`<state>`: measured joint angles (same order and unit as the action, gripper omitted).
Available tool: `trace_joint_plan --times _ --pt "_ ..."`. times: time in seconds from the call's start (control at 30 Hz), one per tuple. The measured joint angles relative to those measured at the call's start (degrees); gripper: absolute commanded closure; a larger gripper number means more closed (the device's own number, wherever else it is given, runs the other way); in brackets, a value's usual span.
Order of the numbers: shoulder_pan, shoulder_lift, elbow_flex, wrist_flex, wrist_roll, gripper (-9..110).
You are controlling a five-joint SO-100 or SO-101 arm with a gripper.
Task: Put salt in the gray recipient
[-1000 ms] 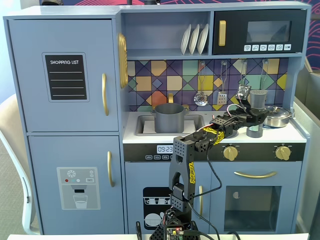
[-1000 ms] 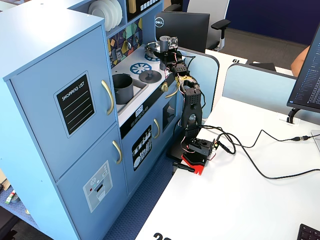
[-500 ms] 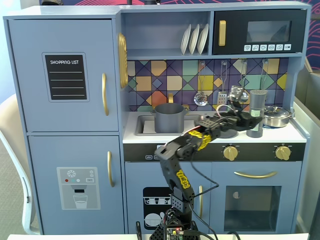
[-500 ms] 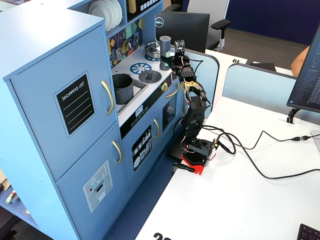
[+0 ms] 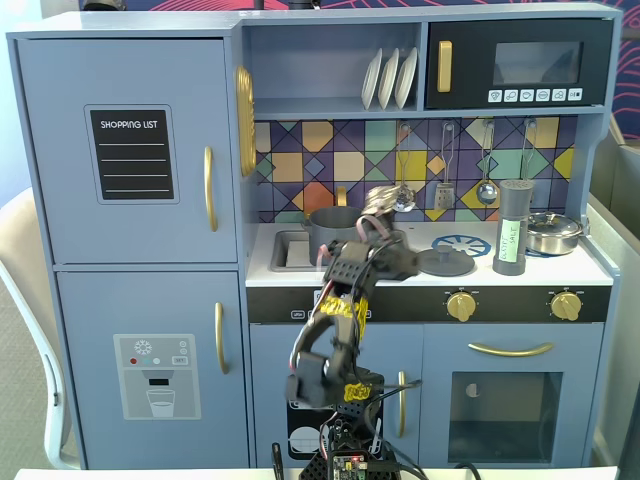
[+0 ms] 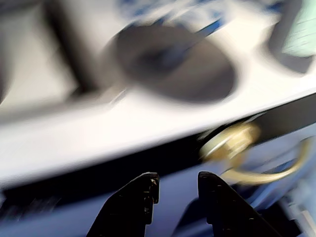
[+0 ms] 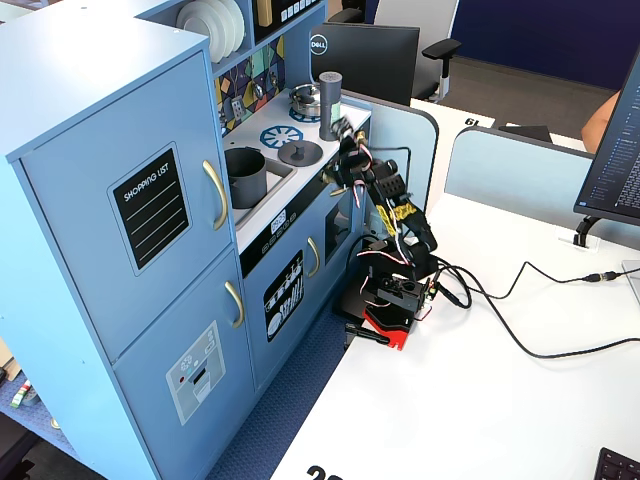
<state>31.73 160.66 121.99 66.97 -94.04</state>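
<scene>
The salt shaker (image 5: 513, 228) is a tall gray cylinder with a pale green label, upright on the right of the toy kitchen counter. It also shows in the other fixed view (image 7: 330, 105) and, blurred, in the wrist view (image 6: 296, 29). The gray pot (image 5: 335, 230) stands in the sink area, lidless (image 7: 245, 177). My gripper (image 5: 388, 203) is raised in front of the counter between pot and shaker, touching neither. In the wrist view the gripper (image 6: 177, 180) is open and empty, its dark fingertips (image 6: 148, 185) before the counter's front edge.
A dark round lid (image 5: 445, 262) lies on the counter between pot and shaker (image 6: 173, 61). A silver pot (image 5: 552, 232) stands at the far right. Gold knobs (image 5: 461, 305) and an oven handle (image 5: 510, 349) sit below the counter edge. Utensils (image 5: 487, 170) hang on the back wall.
</scene>
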Motion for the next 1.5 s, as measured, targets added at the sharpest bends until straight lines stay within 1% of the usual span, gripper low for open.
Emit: trace_joint_plan --times 0.13,0.27,0.53,0.67,0.73,0.83,0.93,1.0,1.5 --pt "-10.5 10.7 8.0 6.7 -1.1 101" --pt "-16.8 18.3 19.2 8.8 -0.8 101" --pt "-24.3 22.9 42.7 2.3 7.3 101" --pt "-27.2 23.1 51.3 -0.4 7.8 101" --pt "-27.9 23.1 54.9 0.4 6.2 101" --pt "-29.5 23.0 56.4 3.3 5.7 101" --pt "-30.1 23.1 56.4 7.0 3.0 100" --pt "-30.1 23.1 56.4 8.1 4.0 99" --pt "-28.2 23.1 56.4 8.8 5.4 96"
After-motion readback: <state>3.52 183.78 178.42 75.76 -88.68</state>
